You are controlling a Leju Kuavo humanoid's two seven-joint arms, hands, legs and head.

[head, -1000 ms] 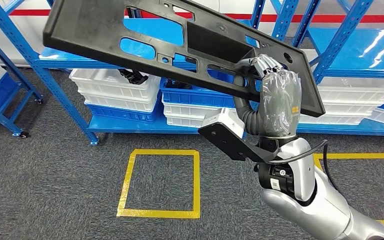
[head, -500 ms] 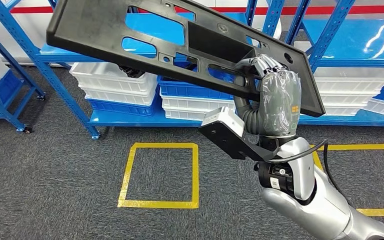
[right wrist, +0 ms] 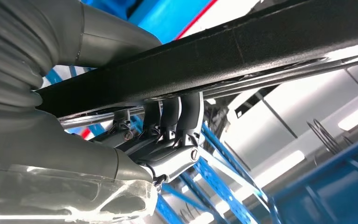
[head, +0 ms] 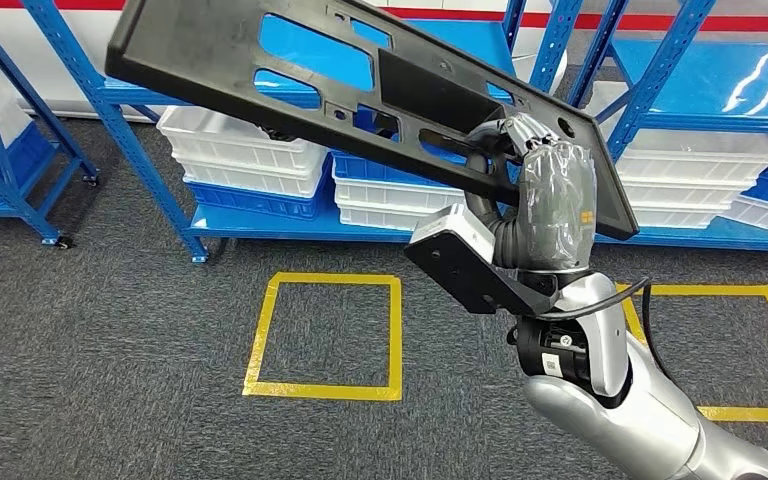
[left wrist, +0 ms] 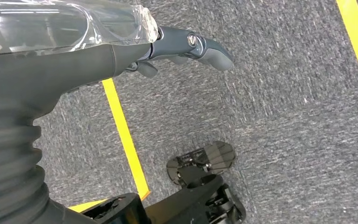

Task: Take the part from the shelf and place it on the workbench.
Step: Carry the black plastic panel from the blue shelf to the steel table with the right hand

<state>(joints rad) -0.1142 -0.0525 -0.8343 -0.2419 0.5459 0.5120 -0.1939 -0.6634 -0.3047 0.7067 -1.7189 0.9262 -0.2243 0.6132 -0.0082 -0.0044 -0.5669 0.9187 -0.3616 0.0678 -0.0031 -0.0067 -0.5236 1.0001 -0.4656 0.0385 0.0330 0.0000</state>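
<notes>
The part [head: 410, 90] is a long, flat black plastic panel with several cut-outs, held up in the air and tilted in front of the blue shelving. My right hand [head: 555, 205] grips its lower edge near the right end, fingers wrapped over the rim. In the right wrist view the fingers [right wrist: 172, 126] curl around the panel's black edge [right wrist: 261, 51]. My left hand [left wrist: 121, 51] hangs over the grey carpet with its fingers stretched out and holds nothing.
Blue shelf racks [head: 120, 130] stand ahead, with stacked white bins [head: 240, 160] and blue bins [head: 380, 190] on the lowest level. Yellow tape squares [head: 325, 335] mark the grey carpet, and another yellow outline [head: 760, 340] lies at the right.
The whole picture has shifted a little, so the camera has moved relative to the shelves. My right hand still grips the panel the same way.
</notes>
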